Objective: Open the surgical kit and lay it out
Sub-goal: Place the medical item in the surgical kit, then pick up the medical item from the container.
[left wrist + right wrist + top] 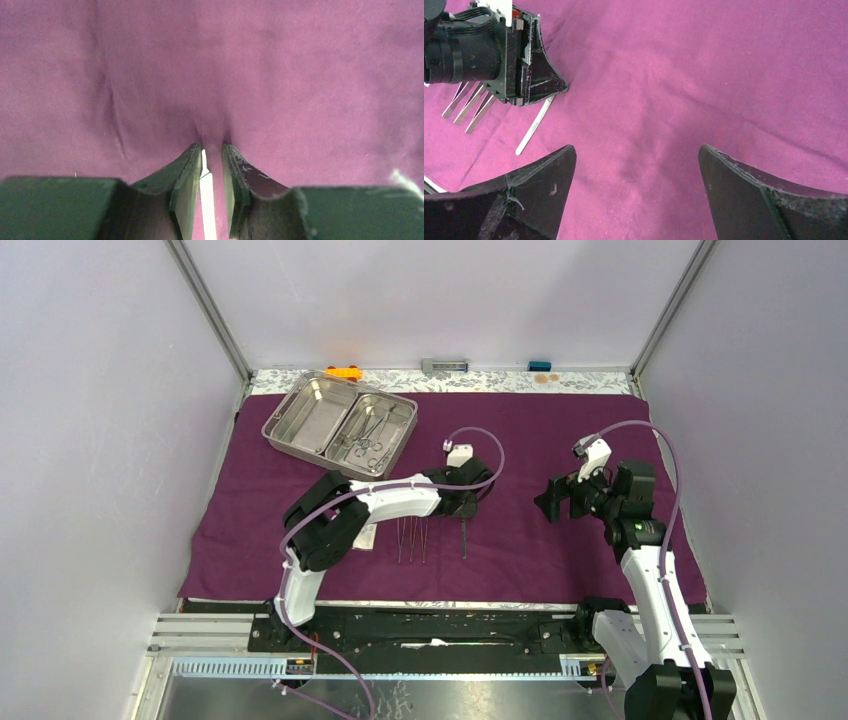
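**Kit Layout Status: Left Tool at Scalpel Handle**

We find the dark purple cloth wrap [560, 430] spread flat across the tabletop [500, 382]. The steel tray [312, 415] sits on the cloth at the upper left of the overhead frame. Its left compartment shows bare metal, and the ring-handled forceps [368, 435] lie in its right compartment.

Three tweezers [411, 540] lie side by side on the cloth at lower centre. A white packet [366, 537] shows just left of them, partly hidden under the left arm.

The left tool [212, 146] points down onto the cloth and straddles a scalpel handle, just right of the row. In the left wrist view the jaws stand only slightly apart. The steel strip [206, 200] lies against one finger [190, 170], and a sliver of cloth shows beside the other.

The right tool [636, 150] hangs above bare cloth at the right of the overhead frame, its jaws spread wide and holding nothing.

A small orange toy car [344, 371] rests at the far edge, beyond the tray.
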{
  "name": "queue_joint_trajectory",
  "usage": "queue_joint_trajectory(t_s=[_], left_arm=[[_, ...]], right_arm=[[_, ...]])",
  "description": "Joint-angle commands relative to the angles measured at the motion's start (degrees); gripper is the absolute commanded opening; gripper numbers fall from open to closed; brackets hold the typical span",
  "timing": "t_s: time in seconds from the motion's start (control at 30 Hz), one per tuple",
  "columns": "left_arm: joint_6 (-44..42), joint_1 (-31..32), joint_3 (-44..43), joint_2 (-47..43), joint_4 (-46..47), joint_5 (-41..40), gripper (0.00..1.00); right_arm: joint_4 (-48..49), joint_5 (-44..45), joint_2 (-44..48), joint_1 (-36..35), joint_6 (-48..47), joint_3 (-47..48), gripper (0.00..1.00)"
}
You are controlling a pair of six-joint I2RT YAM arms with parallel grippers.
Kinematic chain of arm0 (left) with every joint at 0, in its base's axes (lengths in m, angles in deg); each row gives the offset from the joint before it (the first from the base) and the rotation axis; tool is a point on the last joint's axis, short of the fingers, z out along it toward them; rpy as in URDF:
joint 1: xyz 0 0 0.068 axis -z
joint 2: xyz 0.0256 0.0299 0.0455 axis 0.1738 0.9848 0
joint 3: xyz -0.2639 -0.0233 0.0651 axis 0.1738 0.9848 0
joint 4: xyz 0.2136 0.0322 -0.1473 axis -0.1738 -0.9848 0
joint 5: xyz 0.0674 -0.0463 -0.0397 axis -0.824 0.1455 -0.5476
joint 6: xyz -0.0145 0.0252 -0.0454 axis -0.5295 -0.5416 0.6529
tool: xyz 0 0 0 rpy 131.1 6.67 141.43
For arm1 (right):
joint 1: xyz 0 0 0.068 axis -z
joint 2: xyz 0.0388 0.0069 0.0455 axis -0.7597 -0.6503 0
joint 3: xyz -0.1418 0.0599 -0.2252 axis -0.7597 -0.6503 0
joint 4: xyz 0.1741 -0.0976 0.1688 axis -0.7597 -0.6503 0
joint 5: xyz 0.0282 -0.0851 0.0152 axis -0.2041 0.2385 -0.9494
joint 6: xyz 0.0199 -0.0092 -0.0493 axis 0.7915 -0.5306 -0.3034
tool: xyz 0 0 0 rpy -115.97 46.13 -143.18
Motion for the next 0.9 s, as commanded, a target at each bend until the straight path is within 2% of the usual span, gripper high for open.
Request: queue_joint_trajectory(t_s=[0.0,0.13,0.33,0.57,0.6,0.67,0.87], left_arm=[[-0.87,0.72,1.49,-4.73,0.22,0.86,0.3],[-1.47,1.1,1.69,-7.44,0.38,0.85,0.39],[-4.69,1.15,2.46,-13.15,1.81,-2.89,0.43],[-18.75,-0.86,2.23,-19.05,6.11,-10.85,0.55],[-20.14,-2.45,2.05,-19.59,6.39,-11.17,0.57],[-23.42,-5.73,1.77,-20.85,6.95,-6.87,0.6],[-33.8,-23.52,3.12,-25.11,10.76,8.98,0.62]], right_arm=[[1.11,-2.13,0.71,0.28,0.13,0.08,0.99],[1.18,-2.03,0.72,0.28,0.11,0.1,0.99],[1.43,-2.35,0.9,0.28,-0.11,0.41,0.99],[2.93,-7.37,0.48,0.21,-1.12,2.37,0.99],[3.14,-8.48,-0.52,0.19,-1.24,3.11,0.99],[4.07,-10.2,-3.01,0.19,-1.46,4.64,0.99],[7.86,-12.75,-10.39,0.04,-3.09,8.93,0.99]])
